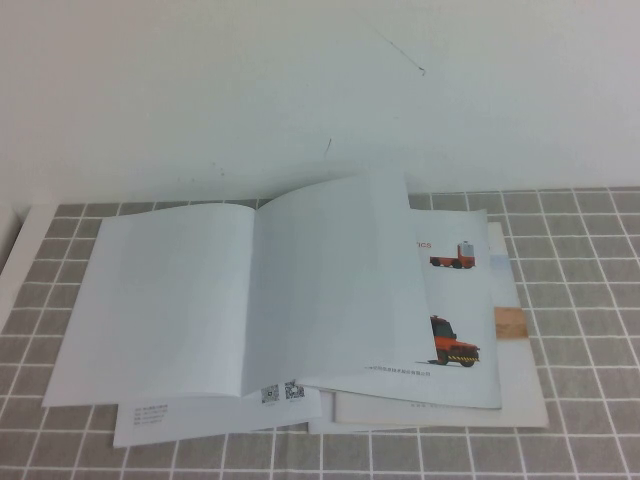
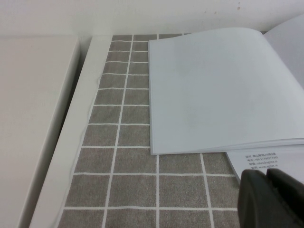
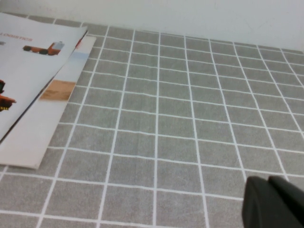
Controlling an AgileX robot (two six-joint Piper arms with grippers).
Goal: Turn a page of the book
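The book (image 1: 170, 300) lies open on the grey tiled cloth and shows two blank white pages; it also shows in the left wrist view (image 2: 213, 90). Its right-hand page (image 1: 340, 290) is blank and bows upward, its far corner raised over the brochure. Neither gripper shows in the high view. My left gripper (image 2: 266, 178) is shut and empty, hovering in front of the papers. My right gripper (image 3: 268, 183) is shut and empty over bare cloth, well to the right of the papers.
A brochure with orange-red trucks (image 1: 455, 300) lies under the book's right side, also in the right wrist view (image 3: 28, 71). A white sheet with QR codes (image 1: 220, 410) sticks out at the front. Another white sheet (image 1: 520, 370) lies lowest. A white ledge (image 2: 71, 128) borders the cloth's left.
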